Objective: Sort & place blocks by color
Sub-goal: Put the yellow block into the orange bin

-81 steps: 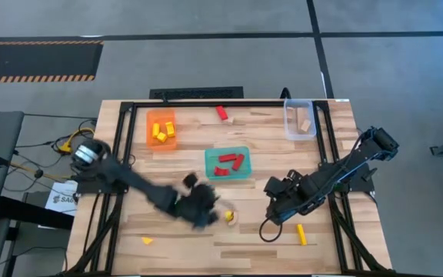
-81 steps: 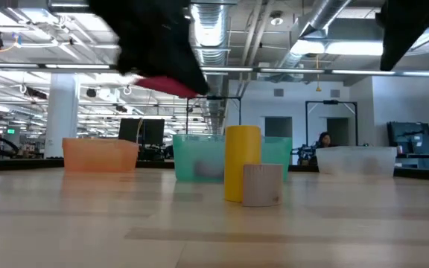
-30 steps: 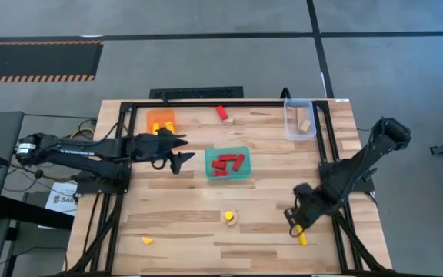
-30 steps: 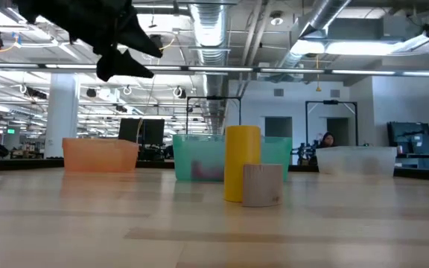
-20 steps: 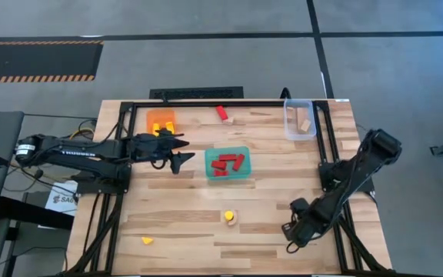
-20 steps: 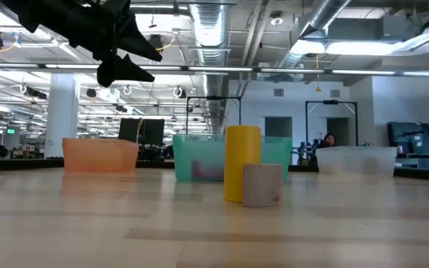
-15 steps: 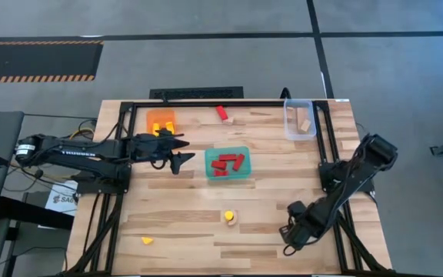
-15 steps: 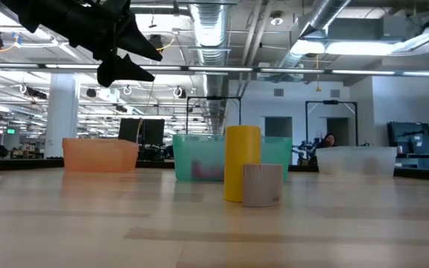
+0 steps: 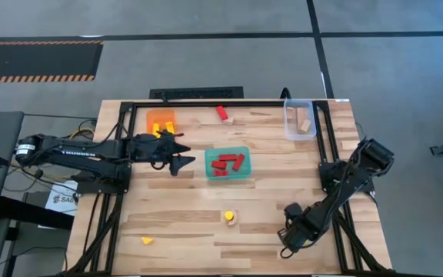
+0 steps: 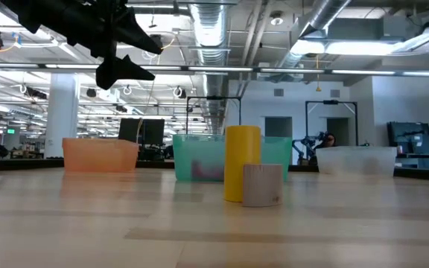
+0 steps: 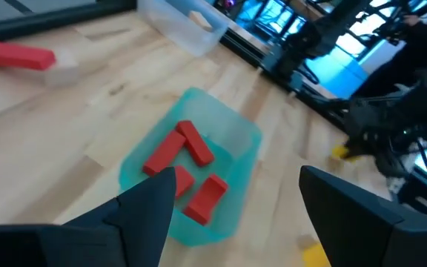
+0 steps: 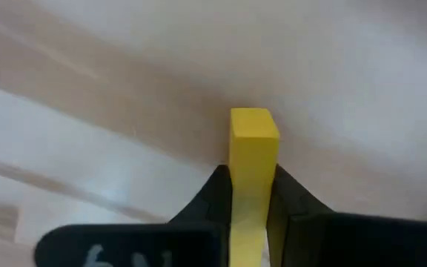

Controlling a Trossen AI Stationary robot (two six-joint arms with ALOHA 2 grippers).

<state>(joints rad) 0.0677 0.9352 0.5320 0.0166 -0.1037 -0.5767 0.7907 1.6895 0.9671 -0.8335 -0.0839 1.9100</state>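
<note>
right claw (image 12: pixel 251 194) low at the near right corner of the pale wooden bench (image 9: pixel 268 165), arm folded down from its post, wrist tipped toward the boards. clenched on a yellow wooden bar block (image 12: pixel 253 159); bar's long axis runs straight out between the fingers, free end forward over the wood. from above the bar is hidden under the claw; whether it touches the bench cannot be told.

left claw (image 9: pixel 181 160) stretched level across the far left side, released, fingers (image 11: pixel 147 204) spread and holding nothing, just beside the teal plastic tray (image 9: pixel 241 174) of red blocks (image 11: pixel 180 152).

yellow cylinder block (image 10: pixel 242 170) upright mid-bench, pale wooden cylinder (image 10: pixel 262 184) just beside it. orange tray (image 9: pixel 153 119) partly covered by the left arm.
</note>
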